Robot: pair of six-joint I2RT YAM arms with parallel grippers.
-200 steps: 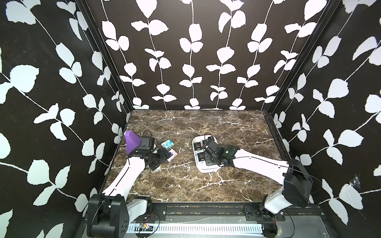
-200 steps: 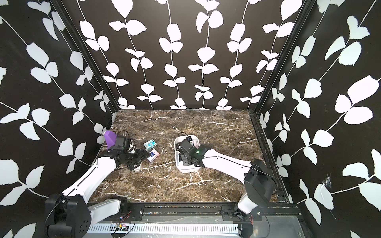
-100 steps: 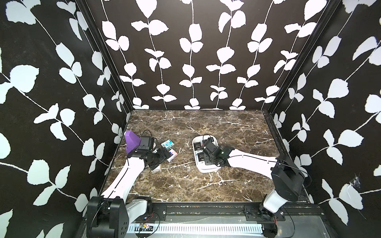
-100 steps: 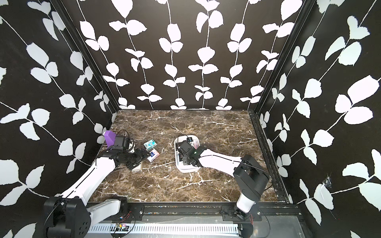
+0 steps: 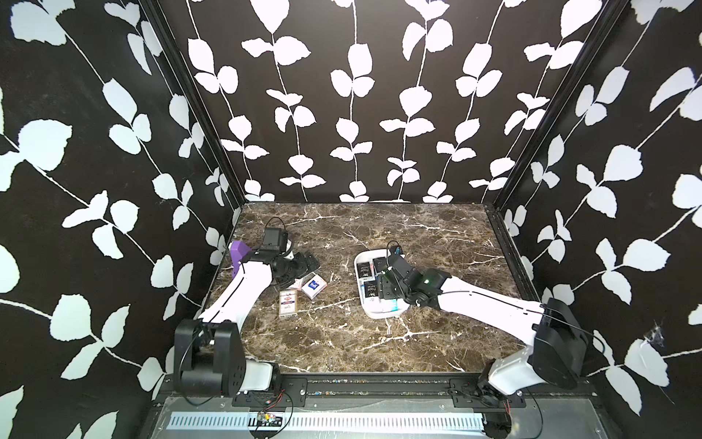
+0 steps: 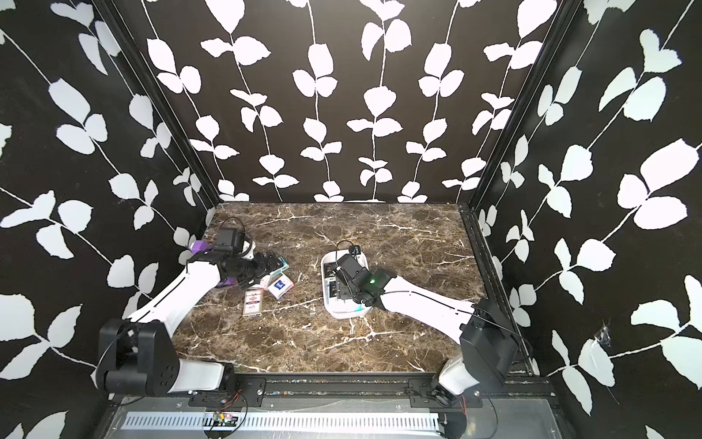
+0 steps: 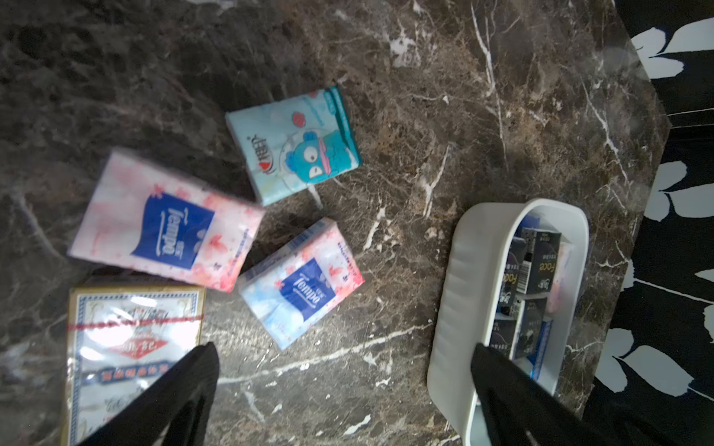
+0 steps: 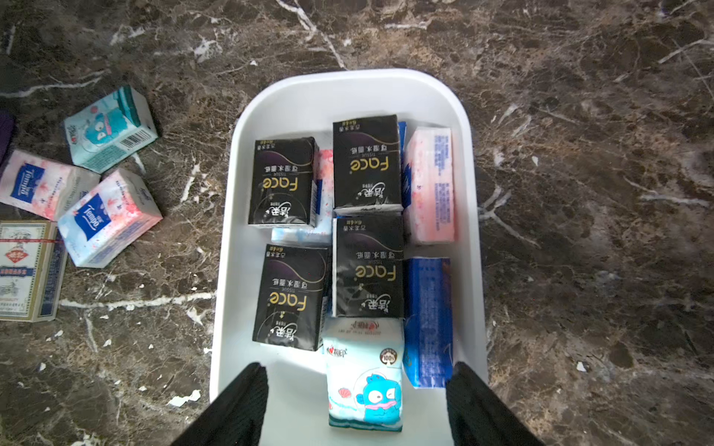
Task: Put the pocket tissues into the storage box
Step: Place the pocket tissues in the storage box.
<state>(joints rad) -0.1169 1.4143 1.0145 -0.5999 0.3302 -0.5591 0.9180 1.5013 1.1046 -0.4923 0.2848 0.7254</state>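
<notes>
The white storage box (image 5: pixel 374 314) (image 8: pixel 347 83) sits mid-table and holds several pocket tissues: black packs (image 8: pixel 367 162), a pink one (image 8: pixel 430 185), a blue one (image 8: pixel 427 320) and a teal cartoon-fish pack (image 8: pixel 365 378). My right gripper (image 8: pixel 357 386) (image 5: pixel 383 285) hovers open over the box's near end, and the fish pack lies loose between its fingers. On the table left of the box lie a teal pack (image 7: pixel 295 144) and two Tempo packs (image 7: pixel 166 222) (image 7: pixel 303 285). My left gripper (image 7: pixel 342 355) (image 5: pixel 307 264) hangs open above them, holding nothing.
A flat pack with a blue-and-gold border and a red band (image 7: pixel 131 347) (image 5: pixel 287 303) lies nearest the front of the loose group. A purple wedge block (image 5: pixel 239 252) stands by the left wall behind my left arm. Black leaf-patterned walls close in three sides.
My right gripper has opened over the box, leaving the fish pack lying inside. My left gripper has spread a little wider above the loose packs.
</notes>
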